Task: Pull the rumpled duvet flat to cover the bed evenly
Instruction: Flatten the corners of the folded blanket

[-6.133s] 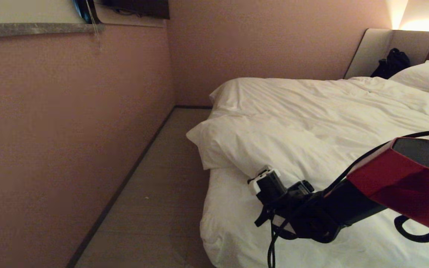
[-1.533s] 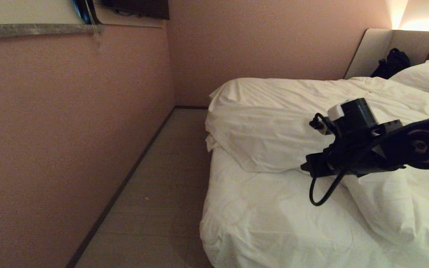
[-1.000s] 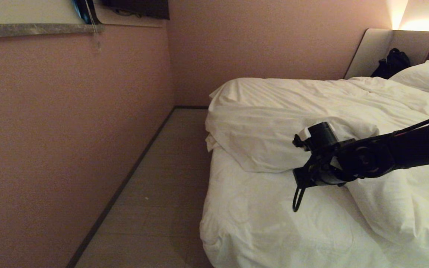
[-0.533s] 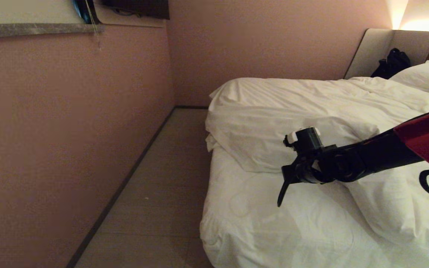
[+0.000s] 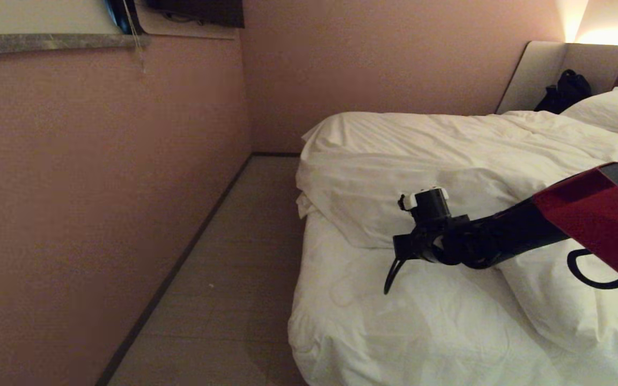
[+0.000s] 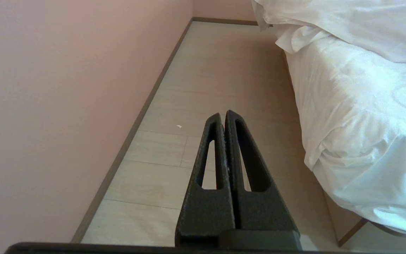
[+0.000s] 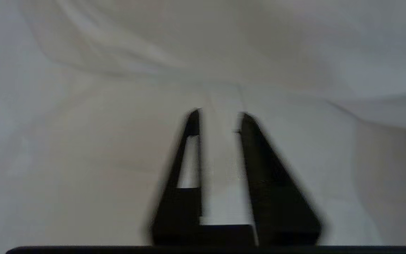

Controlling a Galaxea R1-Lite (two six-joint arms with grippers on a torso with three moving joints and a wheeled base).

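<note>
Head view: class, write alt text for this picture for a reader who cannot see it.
A robot's right gripper, fingers parted and empty, reaches over the bed towards the folded-back edge of a rumpled white duvet, which leaves the near part of the sheeted mattress bare. A pink wall and a strip of floor lie to the left; a pillow lies by the headboard.

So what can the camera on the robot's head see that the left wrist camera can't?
Only the head view shows the right arm reaching over the bed, its right gripper hanging above the bare sheet with its fingers apart, plus the pillow, the headboard and a black bag. Only the left wrist view shows the left gripper, shut, hanging over the floor beside the bed. Both show the pink wall, that floor, and the duvet bunched back from the foot end.
</note>
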